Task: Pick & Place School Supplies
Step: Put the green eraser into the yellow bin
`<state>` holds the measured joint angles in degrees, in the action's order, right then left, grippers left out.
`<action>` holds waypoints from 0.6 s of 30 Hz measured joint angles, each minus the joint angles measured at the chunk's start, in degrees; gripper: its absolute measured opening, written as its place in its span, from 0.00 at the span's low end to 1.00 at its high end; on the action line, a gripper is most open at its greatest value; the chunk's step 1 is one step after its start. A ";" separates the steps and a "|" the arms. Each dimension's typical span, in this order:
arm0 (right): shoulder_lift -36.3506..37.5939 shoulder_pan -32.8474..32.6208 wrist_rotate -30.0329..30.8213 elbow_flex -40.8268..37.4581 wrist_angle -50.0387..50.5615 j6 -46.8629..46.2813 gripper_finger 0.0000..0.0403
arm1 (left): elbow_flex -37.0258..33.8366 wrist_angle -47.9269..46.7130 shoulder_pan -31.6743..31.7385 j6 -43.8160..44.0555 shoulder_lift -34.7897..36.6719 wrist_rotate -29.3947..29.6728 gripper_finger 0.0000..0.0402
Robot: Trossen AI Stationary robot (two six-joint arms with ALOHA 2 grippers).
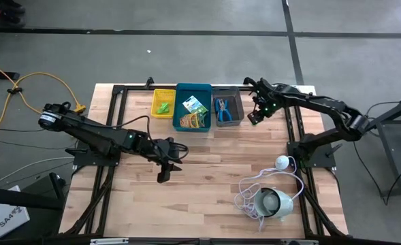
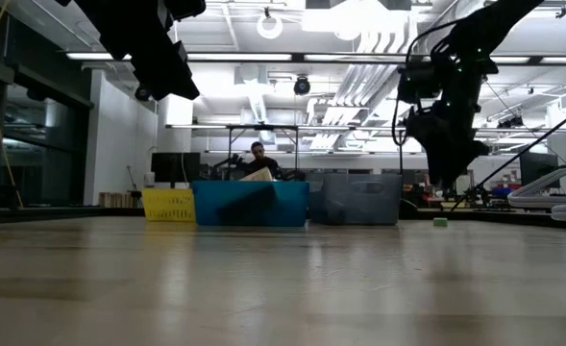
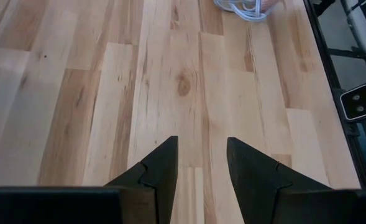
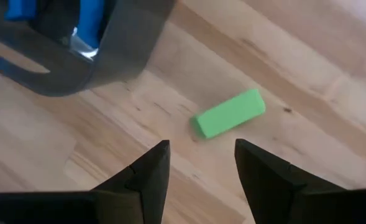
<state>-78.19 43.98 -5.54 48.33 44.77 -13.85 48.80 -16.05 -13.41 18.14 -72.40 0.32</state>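
Note:
A small bright green stubby piece lies flat on the wood just past the grey bin's corner; the low view shows this piece on the table too. My right gripper hangs open just above and short of it, pointing steeply down, beside the grey bin, which holds blue-handled pliers. The blue bin holds printed crayon boxes. Green pieces lie in the yellow bin. My left gripper waits open over bare wood at mid-table.
The three bins stand in a row at the table's far edge. A round white device with a coiled white cord lies at the near right. Bare wood spreads between the two arms. A person shows in the room behind the bins.

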 joint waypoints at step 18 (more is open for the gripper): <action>0.00 1.48 -1.85 -2.27 -1.52 -27.40 0.43 | 0.00 0.02 0.00 2.93 0.00 1.49 0.33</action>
<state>-78.19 45.46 -7.38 46.06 43.25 -41.25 48.80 -16.03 -13.41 21.07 -72.40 1.81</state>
